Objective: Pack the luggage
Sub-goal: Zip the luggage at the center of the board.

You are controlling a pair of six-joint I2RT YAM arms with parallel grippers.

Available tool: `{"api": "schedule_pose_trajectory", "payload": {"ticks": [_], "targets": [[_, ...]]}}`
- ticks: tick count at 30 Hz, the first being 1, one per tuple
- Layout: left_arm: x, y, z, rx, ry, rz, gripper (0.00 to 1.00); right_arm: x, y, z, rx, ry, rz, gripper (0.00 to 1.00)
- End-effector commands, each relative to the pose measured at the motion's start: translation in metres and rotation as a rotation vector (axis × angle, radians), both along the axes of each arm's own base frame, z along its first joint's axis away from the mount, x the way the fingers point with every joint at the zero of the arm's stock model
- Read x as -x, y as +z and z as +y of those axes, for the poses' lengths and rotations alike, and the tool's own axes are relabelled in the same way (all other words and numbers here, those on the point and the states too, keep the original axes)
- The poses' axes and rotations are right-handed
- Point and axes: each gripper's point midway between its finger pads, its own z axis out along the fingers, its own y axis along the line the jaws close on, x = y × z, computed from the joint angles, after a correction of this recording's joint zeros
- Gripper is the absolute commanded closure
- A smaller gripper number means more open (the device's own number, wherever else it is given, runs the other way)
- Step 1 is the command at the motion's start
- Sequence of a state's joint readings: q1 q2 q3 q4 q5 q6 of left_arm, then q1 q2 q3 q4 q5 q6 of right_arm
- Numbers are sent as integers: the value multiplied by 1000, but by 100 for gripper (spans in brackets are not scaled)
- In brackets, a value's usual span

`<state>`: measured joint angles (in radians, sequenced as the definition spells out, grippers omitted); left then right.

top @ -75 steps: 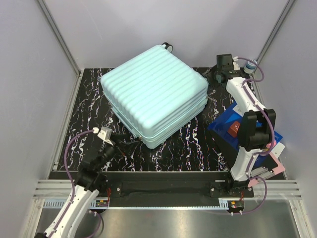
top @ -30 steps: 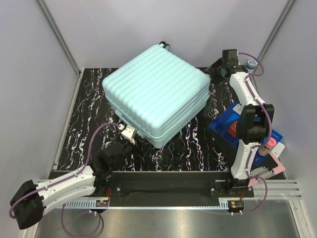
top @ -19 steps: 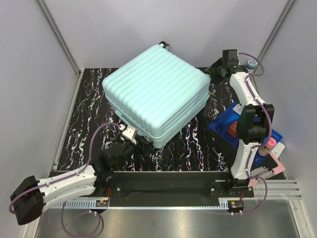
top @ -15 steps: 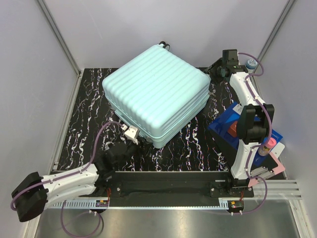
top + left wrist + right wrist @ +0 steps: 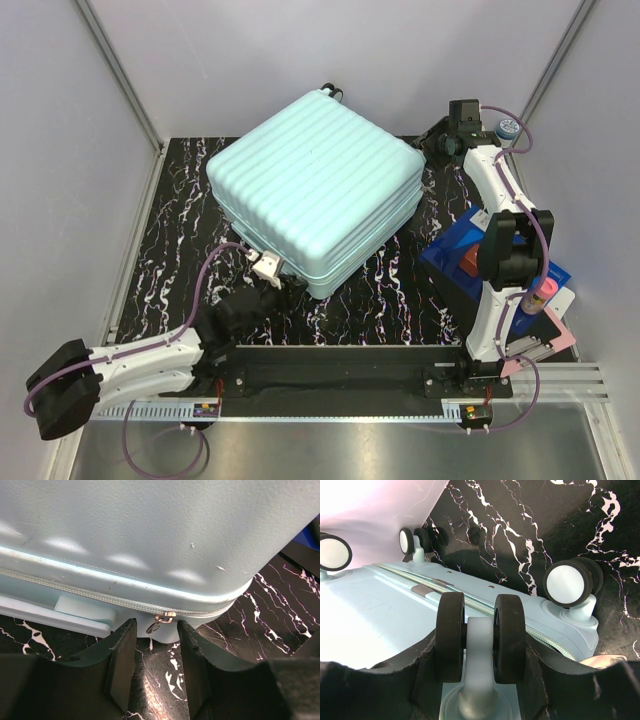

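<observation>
The luggage lies flat and closed on the tabletop, in the upper middle of the top view, with one corner toward the lower edge of the frame.

Its ribbed shell looks hard and smooth. I judge it stiff and slippery, and too wide and probably too heavy for one claw to lift by the body. Better places to hold are the small parts: the zipper pull and the wheels.

In the left wrist view the left claw is at the lower middle of the frame. Its fingers stand apart on either side of the small metal pull, which hangs at the rounded corner, and neither finger seems to touch it. The pull is thin and loose, so I think it can slip out easily.

In the right wrist view the right claw is clamped on a twin wheel at the lower centre. This looks like a firm hold to steady the case.
</observation>
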<state>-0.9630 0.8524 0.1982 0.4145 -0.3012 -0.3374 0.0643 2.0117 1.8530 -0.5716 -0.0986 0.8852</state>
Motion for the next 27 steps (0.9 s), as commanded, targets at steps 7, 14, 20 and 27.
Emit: {"api": "schedule_pose_trajectory", "payload": {"ticks": [7, 14, 20, 27], "targets": [[-13, 46, -17, 146, 13, -99, 74, -15, -20, -4, 38, 12, -21, 100], [-20, 48, -11, 137, 68, -101, 100, -13, -20, -4, 44, 14, -22, 100], [-22, 42, 3, 133, 139, -75, 100, -11, -22, -5, 49, 14, -15, 100], [-25, 35, 33, 91, 263, -57, 100, -9, -26, -12, 64, -2, -8, 100]]}}
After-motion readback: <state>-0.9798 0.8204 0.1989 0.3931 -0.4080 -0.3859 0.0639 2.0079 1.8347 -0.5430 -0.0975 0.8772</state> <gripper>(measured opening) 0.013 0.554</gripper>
